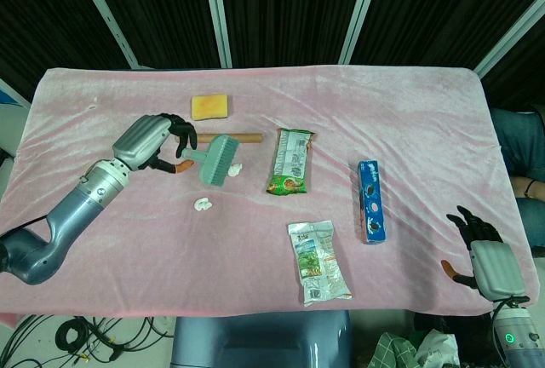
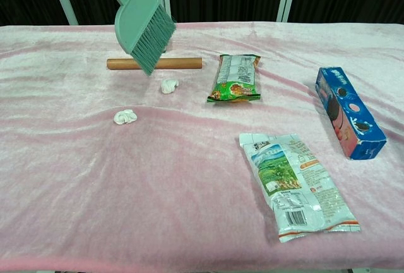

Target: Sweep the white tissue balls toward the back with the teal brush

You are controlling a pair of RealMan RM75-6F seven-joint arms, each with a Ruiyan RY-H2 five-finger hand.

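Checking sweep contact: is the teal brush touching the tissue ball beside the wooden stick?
Apart. In the chest view the teal brush is raised, with pink cloth visible between its bristle tips and the tissue ball.

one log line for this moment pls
left hand: holds teal brush raised above table | tissue balls: one near rolling pin, one nearer front | right hand: open, idle

— What covers the desk [image 2: 189,222]?
— Pink velvety cloth, softly creased.
— And beside the left hand [image 1: 149,140]?
— A matt plastic teal brush [image 2: 144,26], smooth wooden rod [image 2: 180,63], crumpled paper tissue balls [image 2: 124,117], glossy foil snack packets [image 2: 291,184].
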